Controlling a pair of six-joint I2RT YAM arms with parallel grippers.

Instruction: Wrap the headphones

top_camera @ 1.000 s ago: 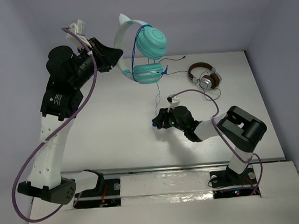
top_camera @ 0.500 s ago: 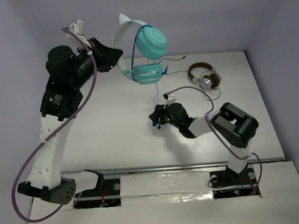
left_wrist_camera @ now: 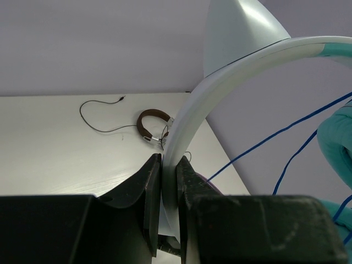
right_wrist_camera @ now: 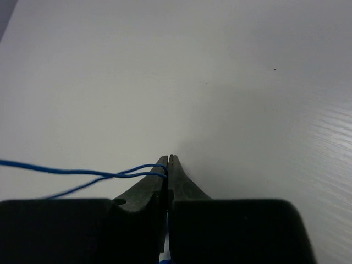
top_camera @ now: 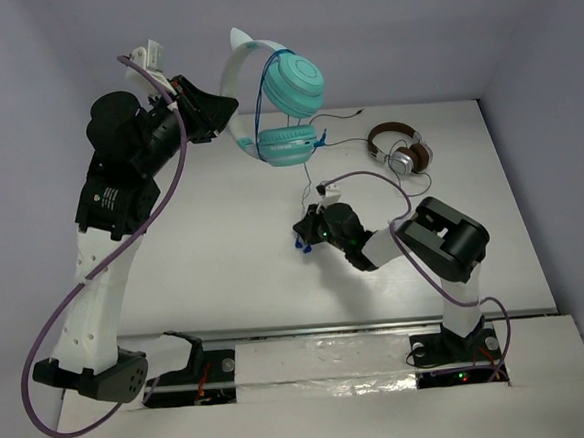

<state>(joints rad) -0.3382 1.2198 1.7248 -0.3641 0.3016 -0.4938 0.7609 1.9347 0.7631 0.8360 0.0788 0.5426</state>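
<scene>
Teal headphones (top_camera: 293,84) in closed left claw (left_wrist_camera: 169,164); their blue cable (right_wrist_camera: 82,172) in closed right claw (right_wrist_camera: 168,160), end unclear.

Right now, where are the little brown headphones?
In the top view the brown headphones lie on the table at the far right, just right of the teal headphones that the left fingers hold up.

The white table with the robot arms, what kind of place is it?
Probably a robot test booth in a lab, not a home. Plain walls box in the white table, the left arm and right arm are bolted at its near edge, and the teal headphones seem to be practice props.
</scene>
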